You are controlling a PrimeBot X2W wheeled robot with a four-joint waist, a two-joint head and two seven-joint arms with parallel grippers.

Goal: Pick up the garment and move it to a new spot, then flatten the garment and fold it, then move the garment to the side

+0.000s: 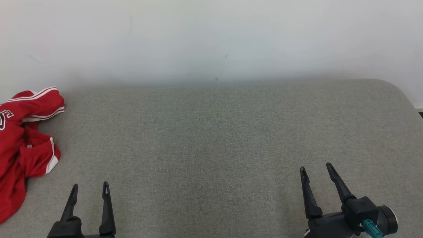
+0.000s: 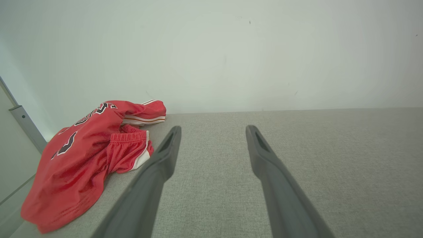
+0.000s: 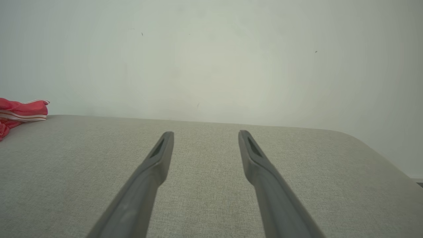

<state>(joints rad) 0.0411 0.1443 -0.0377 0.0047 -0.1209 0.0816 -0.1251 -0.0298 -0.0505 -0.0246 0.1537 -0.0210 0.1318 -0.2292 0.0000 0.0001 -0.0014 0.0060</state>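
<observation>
The garment (image 1: 23, 138) is a red jersey with white trim and dark lettering, lying crumpled at the far left of the grey fabric surface (image 1: 211, 138). Part of it hangs past the left edge in the left wrist view, where the garment (image 2: 86, 155) lies left of my fingers. My left gripper (image 1: 90, 187) is open and empty near the front edge, to the right of the garment and apart from it. My right gripper (image 1: 316, 168) is open and empty at the lower right. A corner of the garment (image 3: 19, 110) shows at the right wrist view's left edge.
A pale wall (image 1: 211, 39) rises directly behind the surface. The surface's back right corner (image 1: 393, 87) is rounded, with floor beyond it. A grey upright post (image 2: 24, 125) stands at the left past the surface's edge. Bare grey fabric stretches between both grippers.
</observation>
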